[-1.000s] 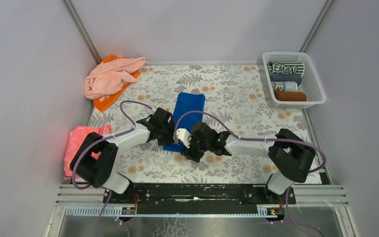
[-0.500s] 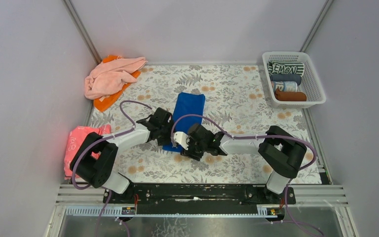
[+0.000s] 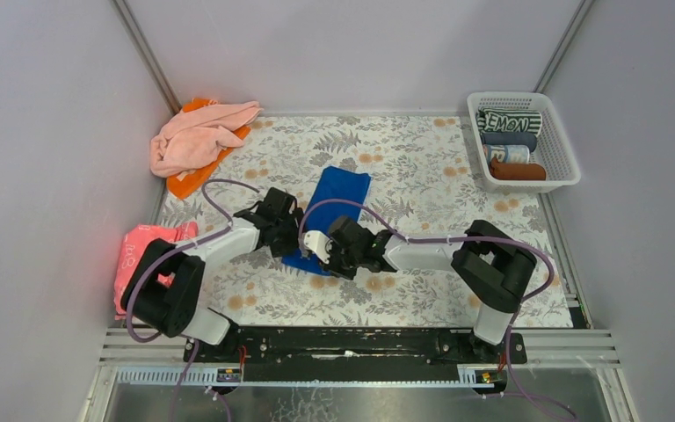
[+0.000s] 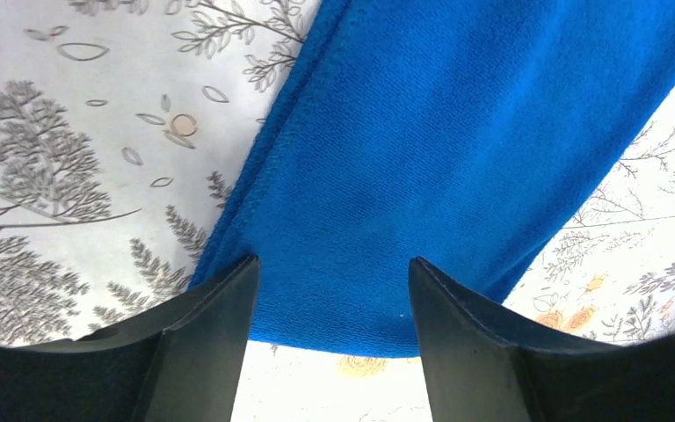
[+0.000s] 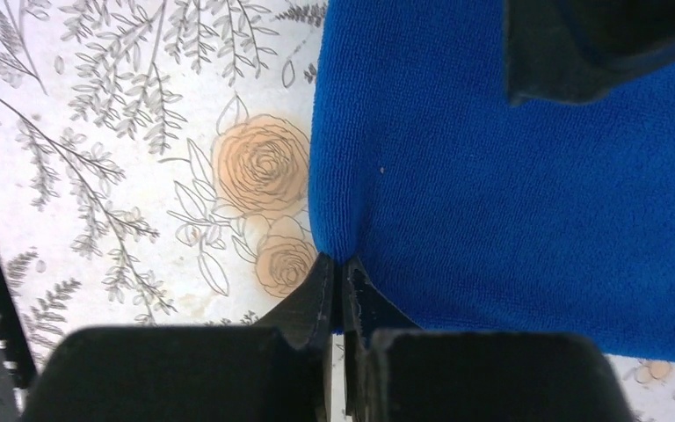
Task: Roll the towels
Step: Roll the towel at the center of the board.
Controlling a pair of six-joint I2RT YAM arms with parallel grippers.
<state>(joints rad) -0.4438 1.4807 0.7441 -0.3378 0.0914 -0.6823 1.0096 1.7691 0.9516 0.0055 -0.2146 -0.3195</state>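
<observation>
The worktop [image 3: 422,158]: white, printed with grey foliage and orange roses. The blue towel [image 3: 344,186]: plain royal blue, as I see it at both wrists. The pink towel [image 3: 195,139]: pale pink. The orange towel [image 3: 186,183]: plain orange. The basket [image 3: 565,149]: white lattice. In it I make out a brown roll [image 3: 518,171] and a dark roll [image 3: 510,123] lettered in white. The mat [image 3: 141,251]: reddish pink, white print.

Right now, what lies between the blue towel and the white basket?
Nothing but bare flower-printed table cover lies between the blue towel and the white basket, as the top view shows.
</observation>
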